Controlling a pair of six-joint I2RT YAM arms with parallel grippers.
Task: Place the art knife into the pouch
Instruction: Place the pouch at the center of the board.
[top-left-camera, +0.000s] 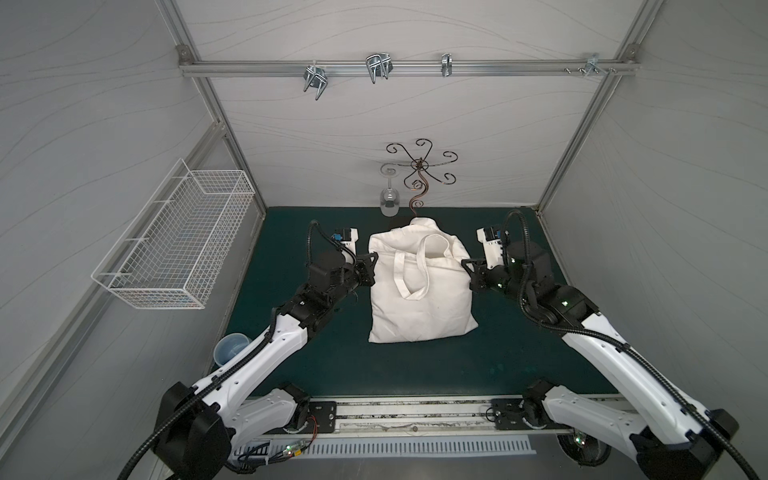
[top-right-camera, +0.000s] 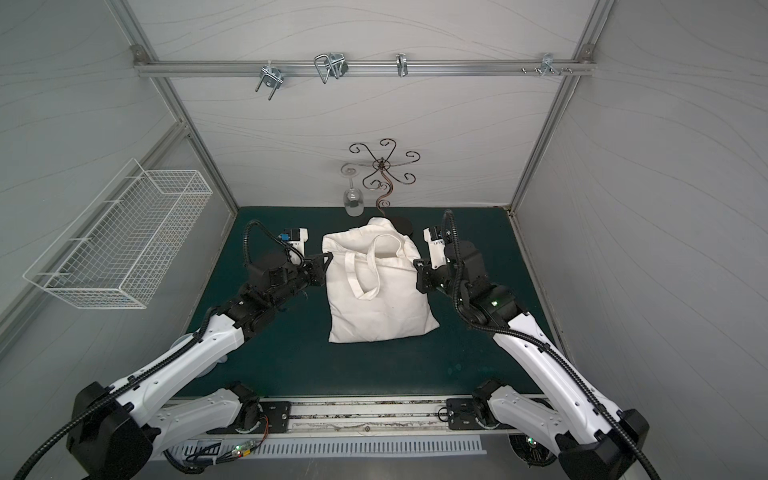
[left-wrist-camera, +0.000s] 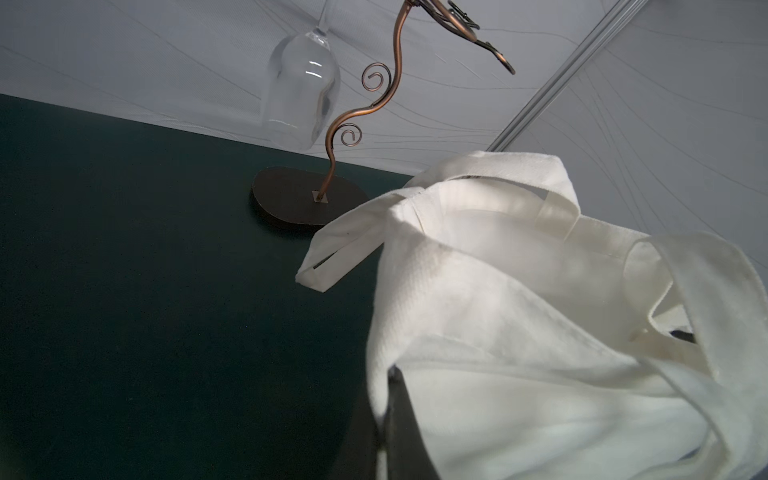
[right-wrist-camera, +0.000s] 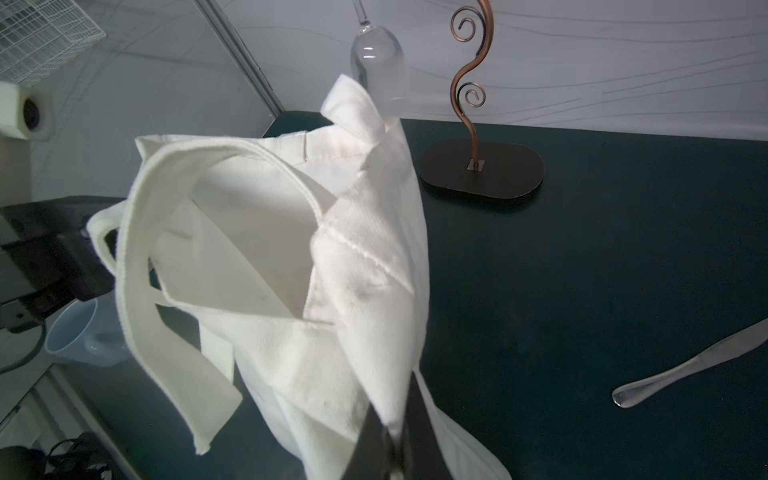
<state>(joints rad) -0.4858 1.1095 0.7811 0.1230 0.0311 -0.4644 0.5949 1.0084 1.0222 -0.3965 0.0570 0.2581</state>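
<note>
a: where's the pouch?
b: the pouch (top-left-camera: 419, 299) is held up over mid-mat (top-left-camera: 324, 365), mouth toward the back wall, its top edge well off the mat in front of the stand (top-left-camera: 417, 195). one handle loops over its front.
a: and the claws?
b: the left gripper (top-left-camera: 371, 266) is clenched on the pouch's left edge, the right gripper (top-left-camera: 468, 272) on its right edge. both wrist views show cloth pinched between the jaws.
a: the knife?
b: a slim metal utensil (right-wrist-camera: 685, 370) lies on the mat, apart from the pouch, seen in the right wrist view. can't tell if that's the knife.
</note>
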